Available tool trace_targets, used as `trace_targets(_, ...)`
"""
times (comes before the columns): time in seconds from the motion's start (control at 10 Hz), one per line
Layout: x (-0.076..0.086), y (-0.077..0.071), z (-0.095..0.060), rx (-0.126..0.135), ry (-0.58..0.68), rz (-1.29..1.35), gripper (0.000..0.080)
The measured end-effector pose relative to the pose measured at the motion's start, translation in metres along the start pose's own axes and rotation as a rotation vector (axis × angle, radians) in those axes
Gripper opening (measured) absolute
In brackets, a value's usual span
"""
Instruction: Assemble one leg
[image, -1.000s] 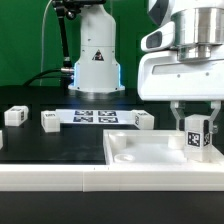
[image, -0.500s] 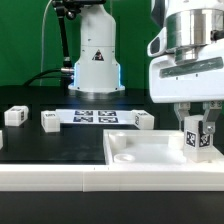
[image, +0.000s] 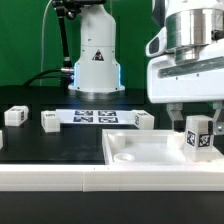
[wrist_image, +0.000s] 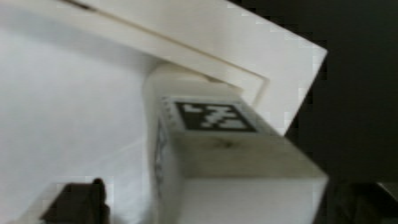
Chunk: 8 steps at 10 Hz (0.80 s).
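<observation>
Going left to right on the dark worktop (image: 60, 145): three spare legs sit in a row with the marker board (image: 95, 116) among them. Over on the right, the leg (image: 199, 137) stands upright at the white panel's (image: 140, 150) right corner. My gripper (image: 196, 112) hangs just above it, fingers spread, holding nothing.

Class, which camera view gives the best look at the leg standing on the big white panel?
The wrist view: the leg fills the picture, its marker tag sharp, beside the panel's raised edge. The exterior view shows the leg small, upright on the panel under the end effector, whose fingers are plainly visible.
</observation>
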<state>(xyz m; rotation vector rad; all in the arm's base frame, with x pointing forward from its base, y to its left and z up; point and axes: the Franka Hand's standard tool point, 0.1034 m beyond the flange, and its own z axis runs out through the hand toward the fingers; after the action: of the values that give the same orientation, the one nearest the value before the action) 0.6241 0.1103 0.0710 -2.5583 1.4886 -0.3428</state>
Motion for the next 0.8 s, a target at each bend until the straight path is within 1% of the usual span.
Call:
trace_targets(0.1, 0.001, -0.002, -0.001, 0.01, 0.007, -0.116, 0.0648)
trace_targets(0.3, -0.002, -0.003, -0.001, 0.011, 0.006, -0.355, 0.0649)
trace_targets(0.4, -0.003, -0.004, -0.001, 0.01, 0.008, -0.526, 0.0649)
trace_targets(0.5, -0.007, -0.006, -0.002, 0.013, 0.007, -0.604, 0.0649)
trace_targets(0.7, -0.014, -0.009, -0.002, 0.007, 0.006, -0.824, 0.0649)
trace_targets(0.8, -0.019, -0.01, -0.002, 0.001, 0.006, -0.871, 0.0649)
